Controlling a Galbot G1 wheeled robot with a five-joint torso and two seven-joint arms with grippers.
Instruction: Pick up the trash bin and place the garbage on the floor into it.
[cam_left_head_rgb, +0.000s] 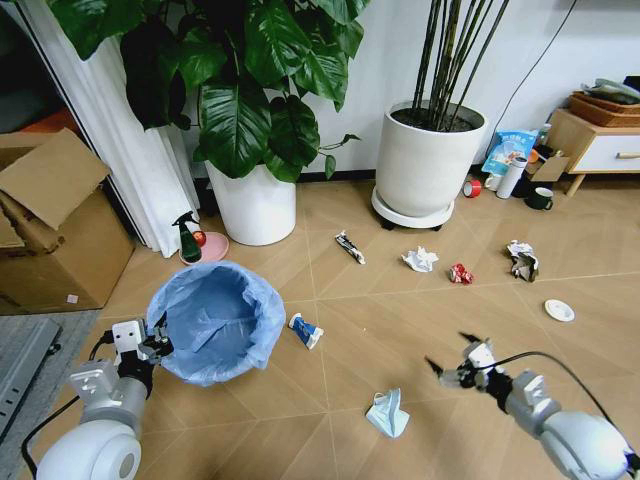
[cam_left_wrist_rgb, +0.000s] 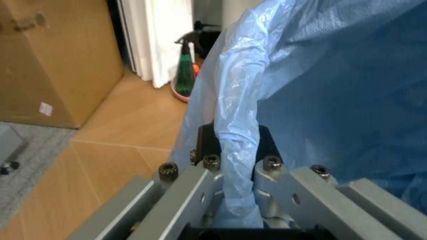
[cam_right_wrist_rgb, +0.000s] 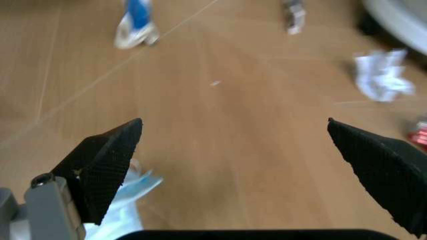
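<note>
The trash bin (cam_left_head_rgb: 215, 320), lined with a crinkly light blue bag, is at my front left. My left gripper (cam_left_head_rgb: 155, 345) is shut on its near rim; the left wrist view shows the bag-covered rim (cam_left_wrist_rgb: 237, 125) pinched in that gripper (cam_left_wrist_rgb: 233, 150). My right gripper (cam_left_head_rgb: 445, 365) hovers open over the floor (cam_left_head_rgb: 400, 330), holding nothing (cam_right_wrist_rgb: 233, 150). Garbage lies scattered: a blue-white wrapper (cam_left_head_rgb: 306, 330) (cam_right_wrist_rgb: 137, 22), a pale blue piece (cam_left_head_rgb: 387, 412) (cam_right_wrist_rgb: 127, 200), a white paper wad (cam_left_head_rgb: 420, 260) (cam_right_wrist_rgb: 381, 75), a red scrap (cam_left_head_rgb: 460, 273), another wad (cam_left_head_rgb: 522, 260) and a white lid (cam_left_head_rgb: 559, 310).
Two big white plant pots (cam_left_head_rgb: 257, 205) (cam_left_head_rgb: 428, 165) stand at the back. A cardboard box (cam_left_head_rgb: 50, 235) is at the left, with a green spray bottle (cam_left_head_rgb: 188, 238) near it. A red tape roll (cam_left_head_rgb: 472, 188), a mug (cam_left_head_rgb: 540, 198) and a low cabinet (cam_left_head_rgb: 600, 145) are far right.
</note>
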